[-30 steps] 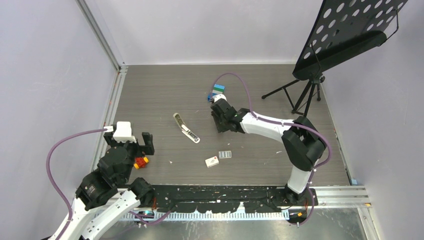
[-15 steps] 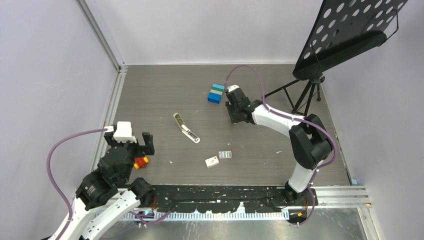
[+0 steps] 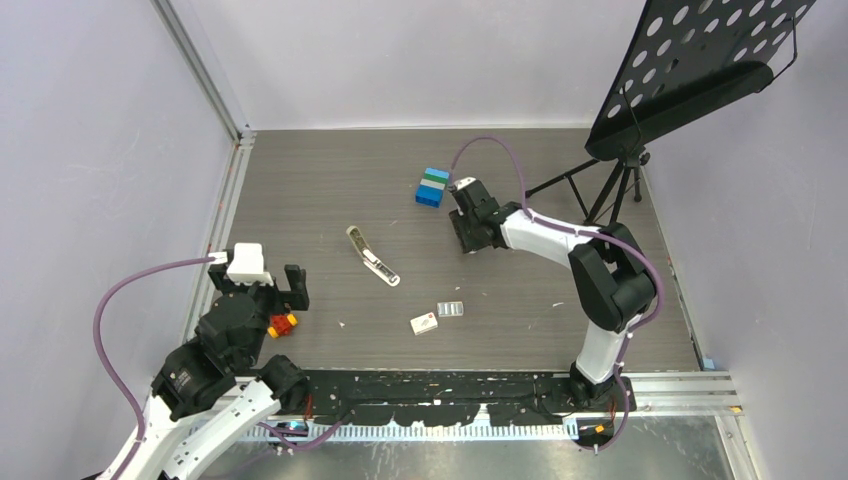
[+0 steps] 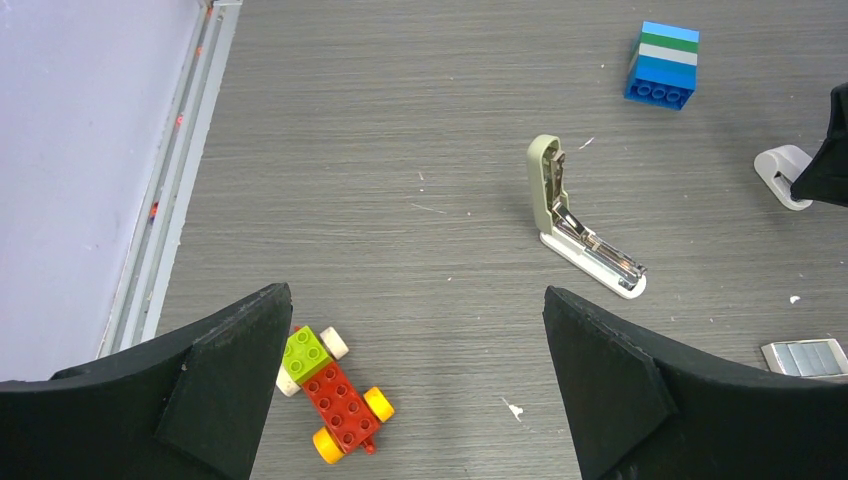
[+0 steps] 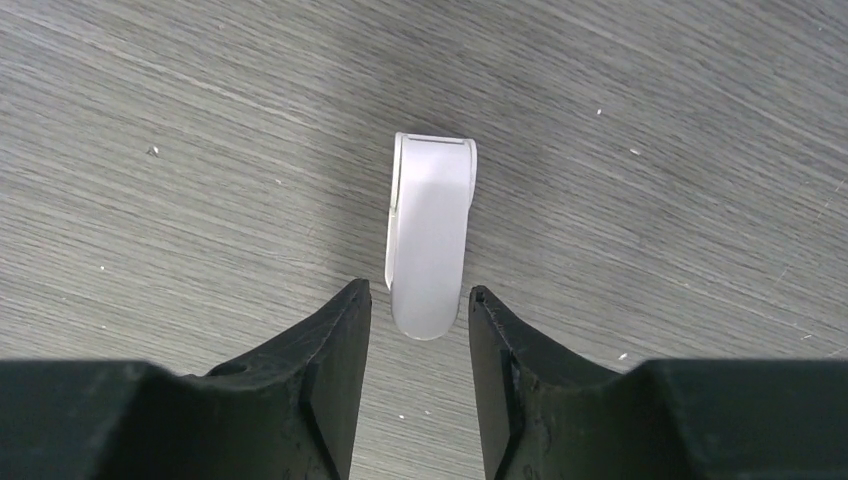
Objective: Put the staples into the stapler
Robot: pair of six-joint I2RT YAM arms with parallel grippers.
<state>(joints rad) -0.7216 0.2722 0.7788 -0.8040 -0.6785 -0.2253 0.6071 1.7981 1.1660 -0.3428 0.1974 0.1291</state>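
Stapler (image 4: 585,235): lies hinged open at the centre of the left-wrist view. Its olive top is tilted up off the white base, so the silver channel faces up, ready for loading. Nothing touches it.
Staples: the white box (image 3: 424,323) and its silvery insert (image 3: 451,310) lie just beside each other on the tabletop (image 3: 320,180), lower right of the stapler and apart from both tools.
Right tool (image 5: 418,292): released. Its fingers straddle the near end of a stubby white piece (image 5: 430,215), and narrow gaps show on both sides, so there is no pinch. This piece is probably a task part, not clutter.
Left tool (image 4: 415,295): spread wide and empty at lower left, near the toy car (image 4: 335,395). It seems parked to leave the middle free.
Blue bricks (image 3: 433,187): upper centre, unrelated to the task.
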